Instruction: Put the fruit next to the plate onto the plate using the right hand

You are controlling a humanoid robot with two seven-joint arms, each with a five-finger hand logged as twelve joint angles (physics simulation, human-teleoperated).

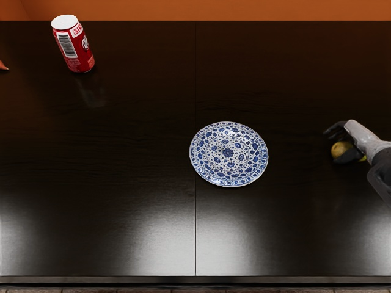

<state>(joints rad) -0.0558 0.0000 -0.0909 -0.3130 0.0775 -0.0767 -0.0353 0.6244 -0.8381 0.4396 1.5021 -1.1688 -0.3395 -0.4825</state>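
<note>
1. One dark, glossy desk [122, 183] fills nearly the whole head view, with an orange strip along its far edge.
2. One blue-and-white patterned plate [228, 154] lies flat near the middle of the desk, with nothing on it.
3. One arm comes in from the right edge; its right hand [349, 141] is low over the desk, well to the right of the plate.
4. One red can [73, 44] stands tilted at the far left corner.
5. One small yellow fruit [340, 149] sits off the plate, with the right hand's dark fingers [335, 130] curled around it.
</note>
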